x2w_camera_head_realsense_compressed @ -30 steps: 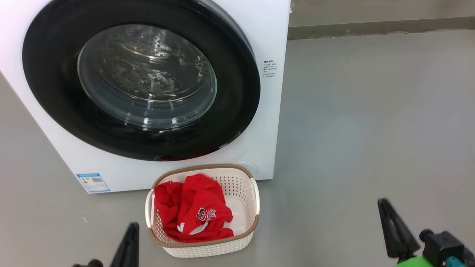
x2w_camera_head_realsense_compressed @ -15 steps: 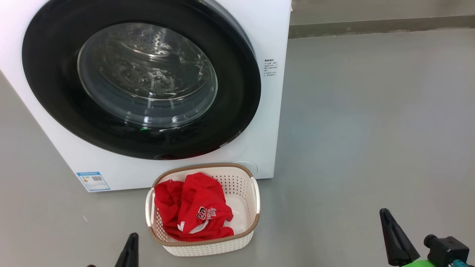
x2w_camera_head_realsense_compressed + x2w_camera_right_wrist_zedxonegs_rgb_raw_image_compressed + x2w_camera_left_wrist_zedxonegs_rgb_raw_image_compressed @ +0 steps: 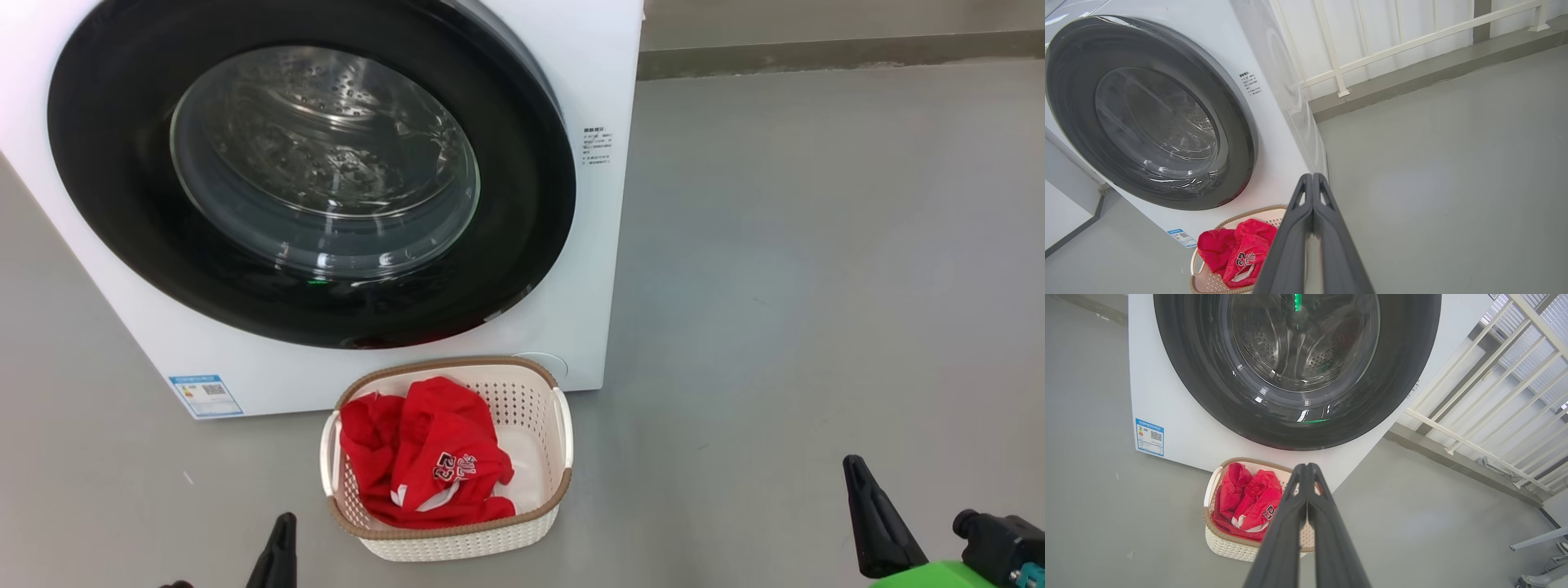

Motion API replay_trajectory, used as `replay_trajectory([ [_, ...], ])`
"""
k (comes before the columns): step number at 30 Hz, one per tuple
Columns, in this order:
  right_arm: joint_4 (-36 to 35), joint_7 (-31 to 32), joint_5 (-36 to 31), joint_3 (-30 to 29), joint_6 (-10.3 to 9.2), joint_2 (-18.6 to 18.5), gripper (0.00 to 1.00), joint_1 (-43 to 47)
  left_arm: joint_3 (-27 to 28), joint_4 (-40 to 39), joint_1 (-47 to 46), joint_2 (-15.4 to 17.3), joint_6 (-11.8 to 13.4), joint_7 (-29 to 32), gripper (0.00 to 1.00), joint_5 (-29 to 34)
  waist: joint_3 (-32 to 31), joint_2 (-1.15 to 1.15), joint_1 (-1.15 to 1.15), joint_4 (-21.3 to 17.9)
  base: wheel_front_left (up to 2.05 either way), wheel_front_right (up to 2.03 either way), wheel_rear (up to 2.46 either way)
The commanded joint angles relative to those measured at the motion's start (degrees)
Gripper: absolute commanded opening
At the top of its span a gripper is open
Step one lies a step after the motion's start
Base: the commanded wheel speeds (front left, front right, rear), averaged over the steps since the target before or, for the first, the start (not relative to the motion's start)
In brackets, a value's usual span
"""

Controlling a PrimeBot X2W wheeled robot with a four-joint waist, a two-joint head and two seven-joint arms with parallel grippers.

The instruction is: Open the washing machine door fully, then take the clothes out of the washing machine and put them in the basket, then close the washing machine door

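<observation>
The white washing machine [image 3: 588, 269] fills the upper left of the head view, its round black-rimmed door [image 3: 522, 204] shut flat against the front. In front of it on the floor stands the cream basket [image 3: 535, 400] with the red clothes [image 3: 424, 457] bunched inside. Low at the bottom edge, left of the basket, my left gripper [image 3: 282, 531] is shut with nothing in it; the left wrist view shows its fingertips [image 3: 1305, 467] pressed together. Far to the right, my right gripper [image 3: 853, 465] is shut and empty too, its tips [image 3: 1312, 177] meeting.
Grey floor [image 3: 816, 286] spreads wide to the right of the machine. A white railing [image 3: 1339, 73] over a low kerb runs behind. A blue-and-white label [image 3: 204, 394] marks the machine's lower left corner.
Both grippers have closed and sunk lower in the head view. The camera has shifted slightly. Door, basket and clothes have stayed put.
</observation>
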Motion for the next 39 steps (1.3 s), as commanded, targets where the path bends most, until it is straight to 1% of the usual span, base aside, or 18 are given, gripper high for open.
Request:
replay_trajectory([
  [1,-1.2,0.5,1.5,-0.1,-0.05,-0.8,0.0,-3.0,1.1,-1.1,-2.6,0.3,-0.4,0.2,0.0,-1.5,0.0,0.0,-0.01,0.0,0.0,0.0,0.0],
  [39,-0.1,6.8,26.3,-0.7,-0.12,-1.4,0.0,-6.8,4.4,0.2,-5.7,-0.4,-2.0,6.5,0.0,-23.5,0.9,0.0,-0.01,0.4,0.0,0.0,0.0],
])
